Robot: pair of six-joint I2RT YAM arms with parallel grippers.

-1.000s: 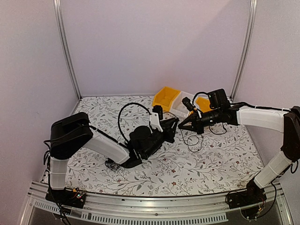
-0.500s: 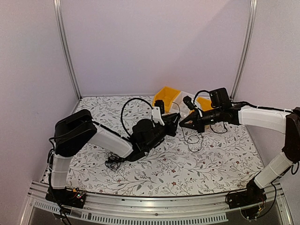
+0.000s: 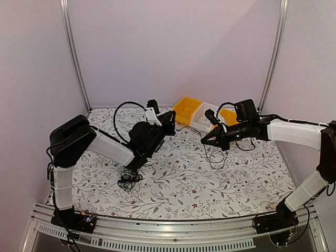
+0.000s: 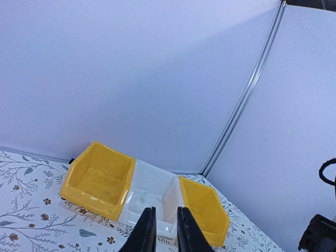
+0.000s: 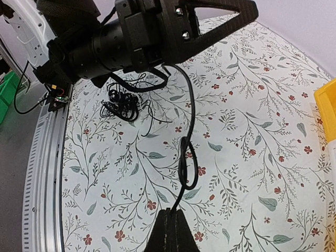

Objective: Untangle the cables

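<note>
A thin black cable [image 5: 185, 137] with a small loop hangs between my two grippers. My right gripper [image 5: 170, 211] is shut on its lower end, low over the middle right of the table [image 3: 202, 140]. The cable rises towards the underside of my left gripper [image 3: 172, 118], raised at the back centre. The left wrist view shows the left gripper [image 4: 163, 231] with a narrow gap between its jaws, and the cable hidden there. A scribbly clump of cables [image 3: 127, 181] lies beside the left arm, and the right wrist view has this clump [image 5: 119, 101] too. More thin wire [image 3: 216, 157] lies below the right gripper.
Three bins stand in a row at the back: a yellow bin [image 4: 97, 178] [image 3: 188, 110], a white bin [image 4: 152, 194] and a second yellow bin [image 4: 205, 210]. From above they sit just beyond the left gripper. The floral table's metal front rail [image 5: 47, 173] runs in front of the clump.
My left gripper has pulled away from the right one, moving left, back and up, leaving the cable with the right gripper. The clump beside the left arm is now uncovered. The right arm has held still.
</note>
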